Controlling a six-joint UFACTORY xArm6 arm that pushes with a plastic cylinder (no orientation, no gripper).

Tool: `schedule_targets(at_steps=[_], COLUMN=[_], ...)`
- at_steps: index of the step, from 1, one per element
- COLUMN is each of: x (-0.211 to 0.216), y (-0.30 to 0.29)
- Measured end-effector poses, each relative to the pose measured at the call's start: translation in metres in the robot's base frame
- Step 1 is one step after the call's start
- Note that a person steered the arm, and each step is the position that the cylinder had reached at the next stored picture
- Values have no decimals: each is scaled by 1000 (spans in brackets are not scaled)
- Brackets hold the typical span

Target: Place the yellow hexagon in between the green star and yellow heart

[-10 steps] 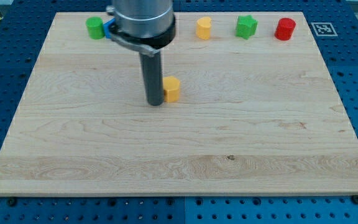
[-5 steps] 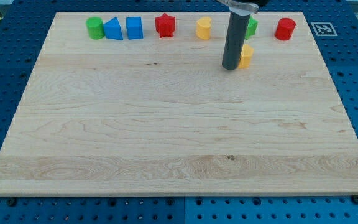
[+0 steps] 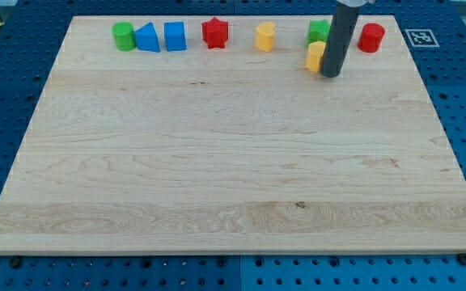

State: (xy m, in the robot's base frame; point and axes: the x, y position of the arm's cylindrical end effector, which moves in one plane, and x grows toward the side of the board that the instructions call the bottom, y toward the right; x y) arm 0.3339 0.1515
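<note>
The yellow hexagon (image 3: pixel 315 56) sits near the view's top right, just below the green star (image 3: pixel 318 31) and touching or almost touching it. The yellow heart (image 3: pixel 265 36) stands to the left of the star in the top row. My tip (image 3: pixel 331 73) is right against the hexagon's right side, and the dark rod hides part of the hexagon and of the star.
Along the top edge, from the left, stand a green cylinder (image 3: pixel 123 35), a blue triangle (image 3: pixel 147 37), a blue cube (image 3: pixel 175 35) and a red star (image 3: pixel 215 32). A red cylinder (image 3: pixel 371 37) stands right of the rod. The wooden board (image 3: pixel 233 178) lies on a blue perforated table.
The hexagon went from mid-board up and right to just under the green star. My tip moved with it and has gone from the hexagon's left side to its right side.
</note>
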Motion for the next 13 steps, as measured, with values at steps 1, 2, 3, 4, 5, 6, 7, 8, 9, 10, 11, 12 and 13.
schedule_targets(at_steps=[1, 2, 3, 4, 5, 6, 7, 8, 9, 10, 11, 12, 13], x=[-12, -19, -34, -39, -42, -42, -44, -45, -40, 21, 93, 100, 100], y=[0, -1, -11, -17, -19, -29, -39, -44, -44, -33, -24, -24, -22])
